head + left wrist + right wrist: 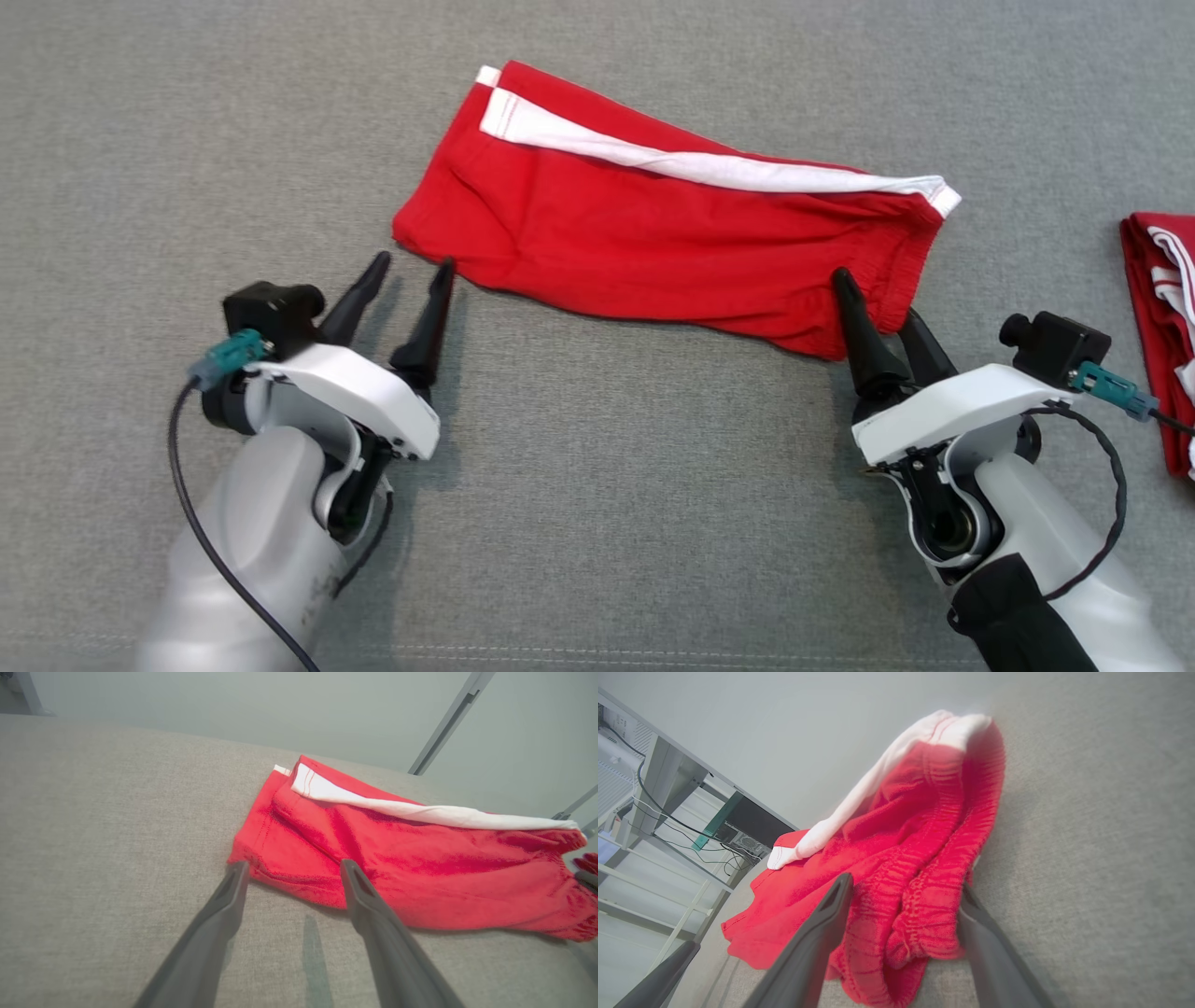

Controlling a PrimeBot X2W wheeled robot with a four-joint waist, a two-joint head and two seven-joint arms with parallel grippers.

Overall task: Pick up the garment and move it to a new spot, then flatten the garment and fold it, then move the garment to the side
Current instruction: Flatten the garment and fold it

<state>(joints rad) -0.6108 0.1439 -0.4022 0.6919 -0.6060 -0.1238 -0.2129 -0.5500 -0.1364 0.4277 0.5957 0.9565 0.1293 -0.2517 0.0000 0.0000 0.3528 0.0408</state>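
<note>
At 8 o'clock our left gripper (414, 259) stands spread just beside the hem corner (403, 229). At 4 o'clock our right gripper (873, 297) straddles the waistband (910, 247), unclosed. The red shorts (653, 243) lie doubled toward 12. Gripping or letting go, we must treat both layers as one.

Lab or office: computer tower (746, 843), loose cables (661, 813), metal desk frame (668, 772)

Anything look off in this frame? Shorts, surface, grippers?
Nothing damaged or spilled. The red shorts lie folded but slanted, their elastic waistband bunched between the right gripper's open fingers. The left gripper is open near the opposite corner. A second red garment sits at the head view's right edge.
</note>
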